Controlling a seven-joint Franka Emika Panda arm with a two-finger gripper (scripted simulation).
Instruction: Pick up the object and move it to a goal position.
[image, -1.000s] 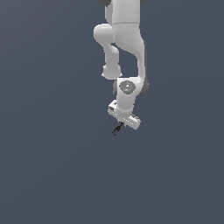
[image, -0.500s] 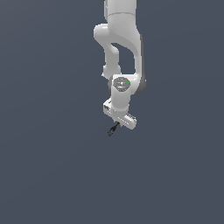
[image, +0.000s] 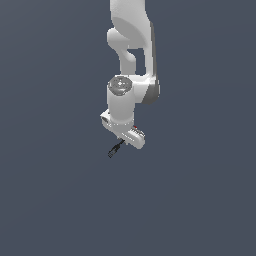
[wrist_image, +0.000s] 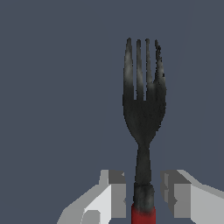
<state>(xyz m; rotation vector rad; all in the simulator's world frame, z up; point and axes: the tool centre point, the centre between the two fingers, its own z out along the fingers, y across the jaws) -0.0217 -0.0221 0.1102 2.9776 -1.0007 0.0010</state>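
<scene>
The object (wrist_image: 143, 113) is a black fork with several tines and a red handle end. In the wrist view it stands between my two light grey fingers (wrist_image: 114, 192), which close on its handle. In the exterior view the object (image: 114, 150) is a tiny dark stick that slants down from under the white hand, held in the air. My gripper (image: 122, 142) is shut on it, and the fingertips are hidden behind the hand there. The gripper (wrist_image: 143, 197) holds the fork near its red end, with the tines pointing away from the wrist.
Only the white arm (image: 131, 60) reaching down from above and a plain dark grey-blue background show. No goal marker shows in either view.
The arm has carried the fork steadily toward the exterior view's left, at about the same height. The grip on the fork is unchanged.
</scene>
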